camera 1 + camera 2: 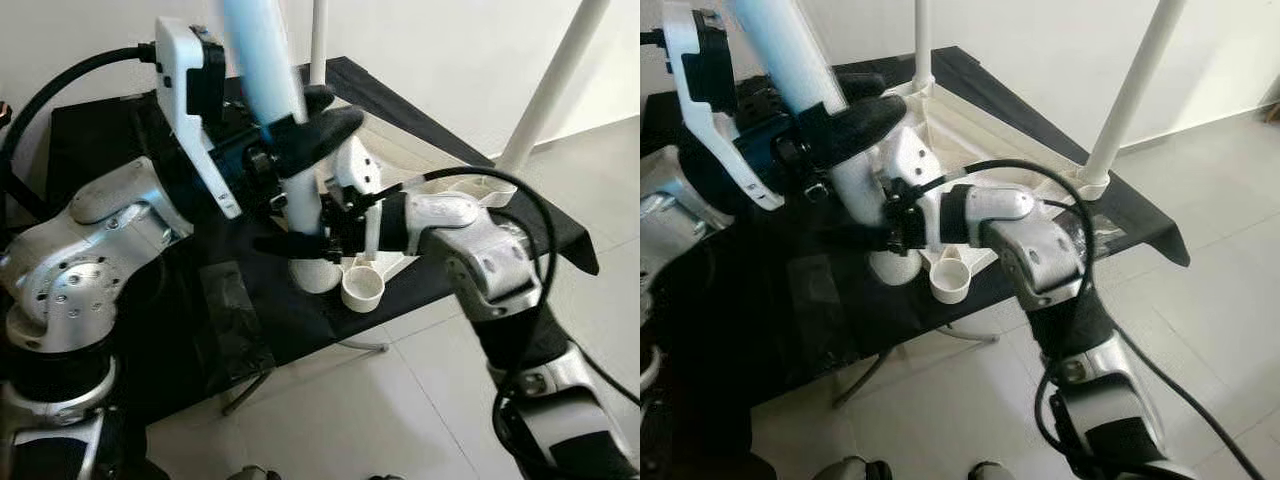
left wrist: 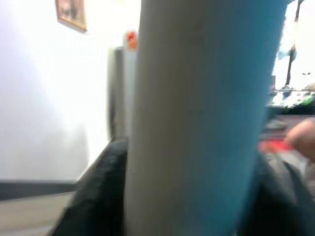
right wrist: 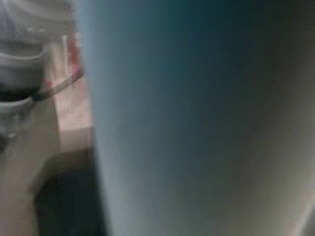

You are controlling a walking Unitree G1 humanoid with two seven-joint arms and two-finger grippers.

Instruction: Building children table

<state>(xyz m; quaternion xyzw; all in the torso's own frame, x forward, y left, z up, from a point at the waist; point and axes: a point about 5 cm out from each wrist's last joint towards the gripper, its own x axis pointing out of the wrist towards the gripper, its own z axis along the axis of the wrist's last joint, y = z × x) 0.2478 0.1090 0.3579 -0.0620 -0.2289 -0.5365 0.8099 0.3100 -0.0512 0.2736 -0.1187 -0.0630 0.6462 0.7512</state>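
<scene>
While both arms bear on it, the pale blue table leg point(image 1: 268, 70) stands near upright with its lower end in the air, not yet in the corner socket point(image 1: 316, 272) of the upturned white tabletop point(image 1: 985, 135), which lies on a black cloth point(image 1: 240, 310).

Findings, outward from that socket:
- Left gripper point(image 1: 300, 135): above the socket, black fingers wrapped around the leg, clamped on it.
- Right gripper point(image 1: 300, 243): just above the socket, fingers closed around the base of the same leg. Both wrist views are blurred and show little beyond the pale tube close up, but the leg has not entered the socket at all.
- The working socket itself is an open cup, unfilled.
- Two white legs point(image 1: 1130, 95) are already standing in sockets well beyond it, at the far corners.

Risks, as judged:
- The leg leans slightly; pressing down off-axis could jam it or skid the tabletop across the cloth.
- The cloth overhangs its support, so a hard push may tip the assembly.
- Releasing either grip before full seating could let the leg topple.
</scene>
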